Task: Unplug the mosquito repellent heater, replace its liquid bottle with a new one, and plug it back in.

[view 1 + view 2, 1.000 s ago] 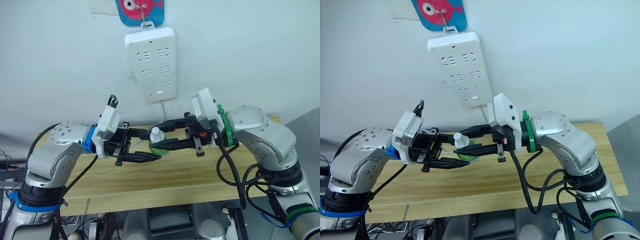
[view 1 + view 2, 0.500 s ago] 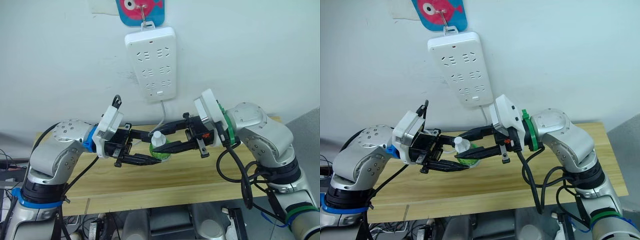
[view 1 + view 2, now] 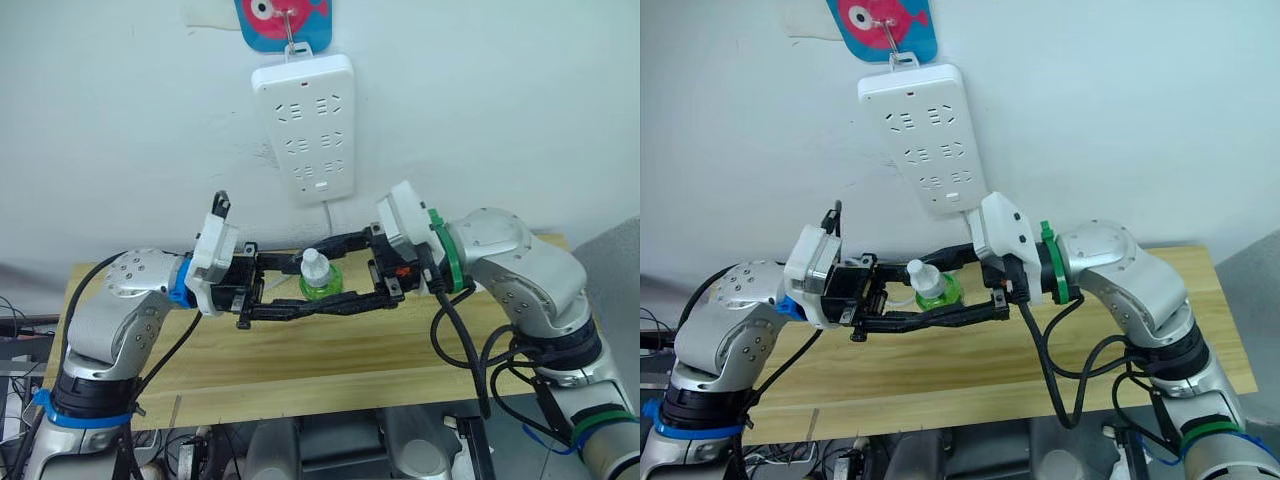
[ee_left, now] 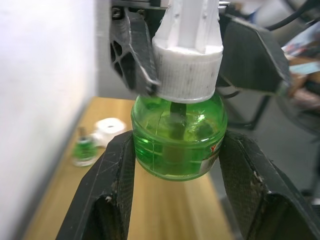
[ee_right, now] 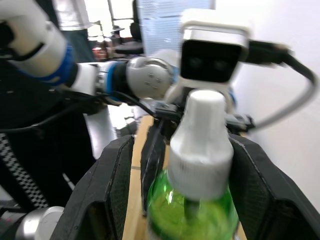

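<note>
A green liquid bottle [image 3: 319,279] with a white cap hangs upright above the table, between both arms. My left gripper [image 4: 175,150] is shut on its green body, one finger [image 4: 116,175] pressed to each side. My right gripper [image 5: 180,200] comes from the opposite side and also straddles the bottle, its fingers [image 5: 116,185] flanking the body and cap. On the table near the wall lie a small white rounded unit with a round hole, the mosquito repellent heater [image 4: 110,127], and beside it another small green bottle [image 4: 85,152].
A white multi-socket power strip [image 3: 303,125] hangs on the wall above the grippers, its cord running down behind them. It hangs from a hook with a fish picture [image 3: 283,20]. The wooden table [image 3: 400,350] stretches below, ending at a near edge.
The bottle stays at the same height and stands upright. My left gripper keeps its fingers closed around the green body. The right arm stays on the bottle.
</note>
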{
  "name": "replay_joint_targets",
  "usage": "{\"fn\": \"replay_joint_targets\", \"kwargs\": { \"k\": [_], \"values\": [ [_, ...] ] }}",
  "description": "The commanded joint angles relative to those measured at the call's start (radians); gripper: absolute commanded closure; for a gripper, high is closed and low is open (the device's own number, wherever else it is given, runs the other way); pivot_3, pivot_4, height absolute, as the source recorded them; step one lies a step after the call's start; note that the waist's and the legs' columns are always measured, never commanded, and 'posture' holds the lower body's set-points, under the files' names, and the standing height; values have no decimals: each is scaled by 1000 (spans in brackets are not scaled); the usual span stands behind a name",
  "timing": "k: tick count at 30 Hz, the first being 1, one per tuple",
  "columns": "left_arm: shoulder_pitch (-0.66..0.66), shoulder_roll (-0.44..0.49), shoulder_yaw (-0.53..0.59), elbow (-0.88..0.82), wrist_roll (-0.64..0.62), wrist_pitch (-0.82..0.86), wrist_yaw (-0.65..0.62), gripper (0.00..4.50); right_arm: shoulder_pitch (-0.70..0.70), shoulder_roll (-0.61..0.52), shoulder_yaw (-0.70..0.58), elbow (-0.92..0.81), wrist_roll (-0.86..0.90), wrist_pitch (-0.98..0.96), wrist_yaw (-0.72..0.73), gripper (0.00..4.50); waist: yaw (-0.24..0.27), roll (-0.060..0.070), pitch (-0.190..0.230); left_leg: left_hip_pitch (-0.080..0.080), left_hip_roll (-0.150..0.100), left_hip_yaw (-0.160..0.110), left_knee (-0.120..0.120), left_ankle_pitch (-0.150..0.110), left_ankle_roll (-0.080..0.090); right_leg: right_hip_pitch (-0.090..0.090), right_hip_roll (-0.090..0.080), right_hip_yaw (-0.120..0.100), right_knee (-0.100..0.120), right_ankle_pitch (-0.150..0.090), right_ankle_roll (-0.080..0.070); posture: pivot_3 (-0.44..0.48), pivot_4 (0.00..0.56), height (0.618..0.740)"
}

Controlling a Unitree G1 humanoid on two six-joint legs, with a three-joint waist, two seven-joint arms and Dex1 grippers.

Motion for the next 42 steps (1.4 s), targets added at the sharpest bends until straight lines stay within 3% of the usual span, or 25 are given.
{"fn": "replay_joint_targets", "kwargs": {
  "k": [1,15,24,42],
  "values": [
    [23,-7,34,-42,11,-43,48,2350,13,-4,-30,-78,19,21,-53,1751,0,0,0,0,0,0,0,0,0,0,0,0,0,0,0,-164,328,740],
    [54,-19,5,-76,14,-66,125,2350,0,45,-13,-91,-34,39,-227,1751,-4,0,0,0,0,0,0,0,0,0,0,0,0,0,0,-186,338,740],
    [63,-7,11,-96,-3,-49,125,2350,-5,74,8,-77,-72,31,-249,1751,-5,0,0,0,0,0,0,0,0,0,0,0,0,0,0,-175,342,740],
    [66,31,32,-48,-12,-49,84,2350,52,5,-66,-125,-33,46,-238,1751,-5,0,0,0,0,0,0,0,0,0,0,0,0,0,0,-189,343,740]
  ]
}}
